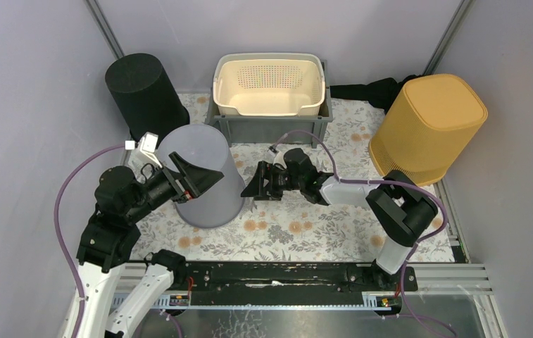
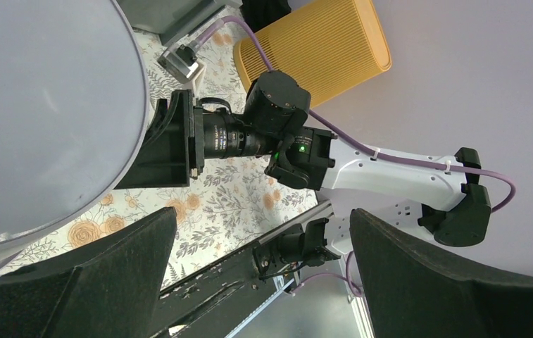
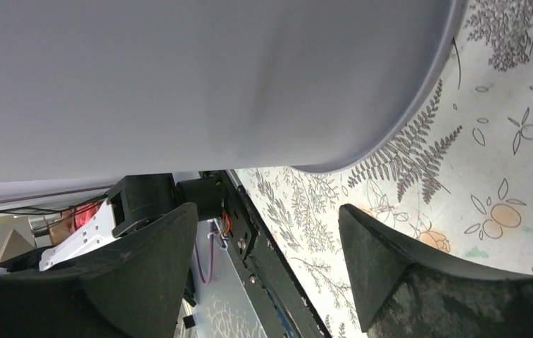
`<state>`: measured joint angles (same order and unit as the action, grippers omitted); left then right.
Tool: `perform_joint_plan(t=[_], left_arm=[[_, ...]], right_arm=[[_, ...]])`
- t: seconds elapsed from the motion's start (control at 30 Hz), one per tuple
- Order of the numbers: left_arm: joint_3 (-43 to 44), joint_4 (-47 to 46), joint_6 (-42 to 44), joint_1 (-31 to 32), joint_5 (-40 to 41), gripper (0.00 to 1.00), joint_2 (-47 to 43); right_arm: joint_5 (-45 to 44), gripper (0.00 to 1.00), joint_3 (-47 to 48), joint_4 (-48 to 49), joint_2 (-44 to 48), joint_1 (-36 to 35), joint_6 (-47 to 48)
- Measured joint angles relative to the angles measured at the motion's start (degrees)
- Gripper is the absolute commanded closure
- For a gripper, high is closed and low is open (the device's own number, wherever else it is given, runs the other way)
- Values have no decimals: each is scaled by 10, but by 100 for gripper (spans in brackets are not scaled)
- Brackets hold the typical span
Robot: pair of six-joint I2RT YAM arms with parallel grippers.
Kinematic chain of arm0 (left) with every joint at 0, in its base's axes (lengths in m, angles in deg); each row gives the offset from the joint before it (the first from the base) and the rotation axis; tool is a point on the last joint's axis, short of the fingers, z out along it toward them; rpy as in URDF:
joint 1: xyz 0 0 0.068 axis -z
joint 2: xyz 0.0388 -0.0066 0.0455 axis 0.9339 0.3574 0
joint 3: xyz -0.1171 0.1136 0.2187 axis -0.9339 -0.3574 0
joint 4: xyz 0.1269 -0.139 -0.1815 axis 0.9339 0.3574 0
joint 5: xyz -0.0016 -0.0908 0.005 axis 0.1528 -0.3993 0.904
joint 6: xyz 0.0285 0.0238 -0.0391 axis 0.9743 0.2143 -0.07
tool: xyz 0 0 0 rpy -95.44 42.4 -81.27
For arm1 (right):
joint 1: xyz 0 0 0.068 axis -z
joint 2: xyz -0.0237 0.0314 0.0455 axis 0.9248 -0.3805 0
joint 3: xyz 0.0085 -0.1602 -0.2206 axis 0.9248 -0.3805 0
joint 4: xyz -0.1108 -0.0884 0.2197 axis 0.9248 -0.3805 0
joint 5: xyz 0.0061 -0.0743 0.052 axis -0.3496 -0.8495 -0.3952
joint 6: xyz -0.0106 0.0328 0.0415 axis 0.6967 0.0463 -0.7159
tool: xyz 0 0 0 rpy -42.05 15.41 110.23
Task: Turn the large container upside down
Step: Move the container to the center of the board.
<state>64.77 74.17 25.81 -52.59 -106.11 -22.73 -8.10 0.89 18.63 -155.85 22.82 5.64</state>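
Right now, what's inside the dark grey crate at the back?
A cream perforated basket fills the crate; the basket itself looks empty. Whatever lies beneath it is covered.

A robot lab test cell: plain grey enclosure walls (image 1: 24, 70), metal corner posts (image 1: 105, 28), and a bench (image 1: 305, 320) covered in floral cloth (image 1: 298, 229).

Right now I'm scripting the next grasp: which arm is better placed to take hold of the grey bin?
Left, I'd judge: the left gripper hangs open over the closed top edge of the grey bin. The right gripper, also open, only faces its side wall low down.
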Motion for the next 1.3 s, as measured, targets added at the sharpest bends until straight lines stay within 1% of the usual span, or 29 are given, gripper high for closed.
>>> perform_joint_plan(t=[0.13, 0.23, 0.33, 0.4, 0.53, 0.63, 0.77, 0.93, 1.03, 1.2, 1.3], left_arm=[[0, 0, 0, 0, 0, 0, 3], [0, 0, 0, 0, 0, 0, 3], [1, 3, 0, 0, 0, 0, 3], [3, 5, 2, 0, 1, 0, 3], [4, 11, 4, 0, 5, 0, 5], [4, 12, 5, 0, 7, 0, 12], [4, 21, 5, 0, 13, 0, 21], [-7, 34, 5, 0, 21, 0, 21], [-25, 42, 5, 0, 28, 0, 22], [-43, 62, 6, 0, 56, 0, 23], [-52, 65, 7, 0, 72, 0, 22]], right_arm=[[-2, 27, 11, 27, -9, 0, -14], [4, 29, 22, 83, -33, 0, -50], [12, 29, 25, 151, -67, -1, -102], [15, 29, 25, 178, -83, -4, -128], [16, 27, 28, 206, -99, -20, -157], [18, 26, 51, 219, -123, -30, -169], [23, 25, 126, 224, -181, -35, -186], [42, 24, 285, 219, -287, -39, -200], [50, 22, 343, 217, -330, -41, -210], [67, 21, 337, 223, -336, -35, -226], [80, 20, 285, 230, -309, -21, -229]])
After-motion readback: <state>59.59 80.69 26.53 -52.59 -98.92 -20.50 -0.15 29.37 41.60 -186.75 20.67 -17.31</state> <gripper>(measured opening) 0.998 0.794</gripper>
